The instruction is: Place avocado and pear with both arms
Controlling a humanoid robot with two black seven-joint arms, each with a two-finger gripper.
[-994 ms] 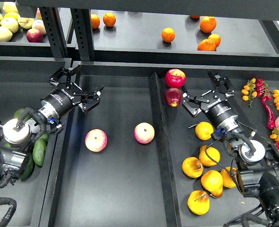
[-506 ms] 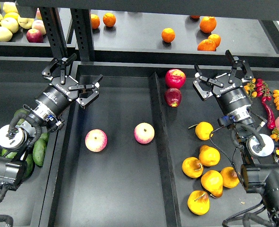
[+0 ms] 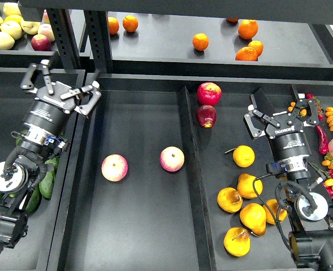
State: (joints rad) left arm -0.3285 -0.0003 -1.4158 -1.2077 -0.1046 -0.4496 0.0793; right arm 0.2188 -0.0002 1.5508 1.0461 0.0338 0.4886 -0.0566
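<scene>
The left black two-finger claw (image 3: 57,90) is spread wide and empty; dark green egg-shaped avocados (image 3: 46,180) lie below it, beside its arm, partly hidden. The right black claw (image 3: 279,108) is also spread wide, holding nothing. Squat golden-yellow pears with brown blotches (image 3: 243,156) lie below and left of it, the nearest just beside its wrist. Two pink-yellow round apples (image 3: 115,167) rest between both claws, lower down.

I read this as a mock grocery produce section, likely a test setup. Black metal display trays (image 3: 138,226) sort fruit by kind: pears (image 3: 245,195), apples (image 3: 172,158), avocados (image 3: 46,180). A black shelf (image 3: 166,48) behind carries oranges (image 3: 200,41); chillies (image 3: 320,135) lie at the right edge.
</scene>
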